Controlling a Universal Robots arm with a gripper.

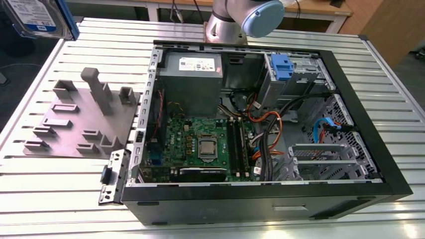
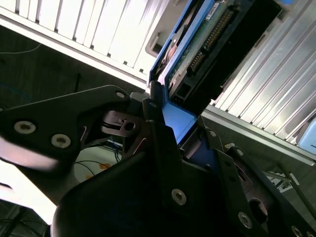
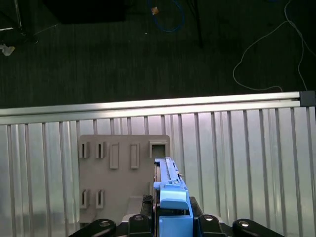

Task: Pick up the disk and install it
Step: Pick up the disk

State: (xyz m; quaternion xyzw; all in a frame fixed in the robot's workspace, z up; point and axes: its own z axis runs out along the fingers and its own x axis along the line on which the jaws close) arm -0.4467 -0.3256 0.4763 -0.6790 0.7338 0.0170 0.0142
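The disk (image 1: 37, 17), a silver hard drive with a white-and-blue label and blue rails, hangs in the air at the exterior view's far upper left, above the table's corner. In the second wrist view the disk (image 2: 207, 39) shows its circuit-board side and connector, and my gripper (image 2: 177, 128) is shut on its blue-railed end. In the first wrist view the disk (image 3: 170, 190) appears edge-on between the black fingers (image 3: 143, 217), high above the grey holder plate (image 3: 118, 168).
An open computer case (image 1: 371, 149) lies on the slatted aluminium table (image 1: 66, 199), with a drive cage with a blue latch (image 1: 292, 74) and a power-supply box (image 1: 192, 74) inside. The grey holder plate (image 1: 73, 119) with upright slots sits left of the case. The arm's base (image 1: 229, 25) stands behind the case.
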